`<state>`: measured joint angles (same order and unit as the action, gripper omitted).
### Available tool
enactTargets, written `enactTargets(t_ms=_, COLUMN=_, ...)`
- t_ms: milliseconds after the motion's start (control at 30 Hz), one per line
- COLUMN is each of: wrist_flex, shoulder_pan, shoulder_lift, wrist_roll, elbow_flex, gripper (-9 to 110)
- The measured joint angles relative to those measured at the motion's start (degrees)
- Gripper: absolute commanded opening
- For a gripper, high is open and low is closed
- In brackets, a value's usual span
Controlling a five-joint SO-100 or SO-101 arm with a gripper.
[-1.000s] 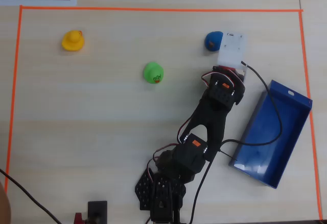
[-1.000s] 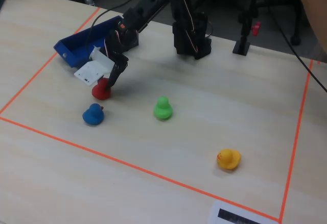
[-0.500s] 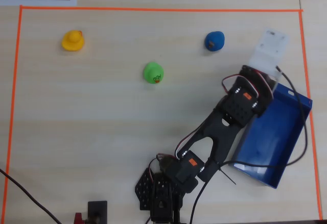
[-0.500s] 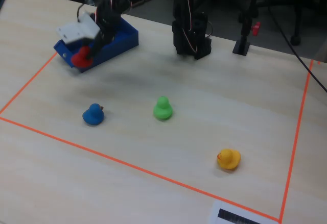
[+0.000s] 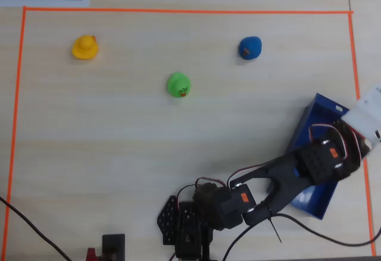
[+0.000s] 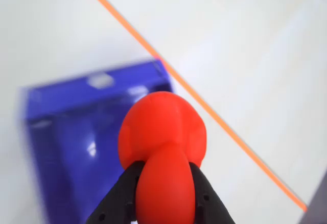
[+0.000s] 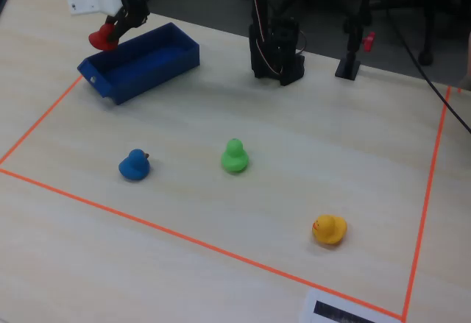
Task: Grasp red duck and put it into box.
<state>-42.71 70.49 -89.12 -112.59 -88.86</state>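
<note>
My gripper [image 6: 164,169] is shut on the red duck [image 6: 163,132], its black fingers [image 6: 122,193] pinching the duck's sides. In the fixed view the red duck [image 7: 101,40] hangs in the gripper [image 7: 112,34] just above the left end of the dark blue box [image 7: 158,69], near its far rim. In the wrist view the box [image 6: 66,142] lies below and left of the duck. In the overhead view the arm [image 5: 309,166] covers much of the box [image 5: 324,109], and the duck is hidden under the wrist.
A blue duck [image 7: 135,165], a green duck [image 7: 234,156] and a yellow duck [image 7: 329,229] stand on the table inside the orange tape border [image 7: 184,238]. The arm's base [image 7: 276,54] stands right of the box. The tape line [image 6: 225,124] runs just beside the box.
</note>
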Motion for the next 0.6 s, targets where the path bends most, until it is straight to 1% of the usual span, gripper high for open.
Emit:
enactTargets(t_ms=467, wrist_flex=2.5, shoulder_pan=0.3, shoulder_lift=6.2, wrist_roll=-2.2, elbow_flex=-2.7, gripper=0)
enactTargets(t_ms=500, wrist_flex=2.8, shoulder_pan=0.2, shoulder_lift=6.8, wrist_roll=-2.3, elbow_flex=-3.0, gripper=1)
enactTargets(t_ms=533, wrist_flex=3.1, shoulder_pan=0.1, shoulder_lift=7.3, wrist_roll=-2.4, elbow_flex=-3.1, gripper=5)
enactTargets(t_ms=567, wrist_flex=3.4, shoulder_pan=0.1, shoulder_lift=7.7, wrist_roll=-2.4, elbow_flex=-3.1, gripper=13)
enactTargets(t_ms=600, wrist_flex=3.8, shoulder_pan=0.3, shoulder_lift=7.9, wrist_roll=-2.4, elbow_flex=-3.1, gripper=19)
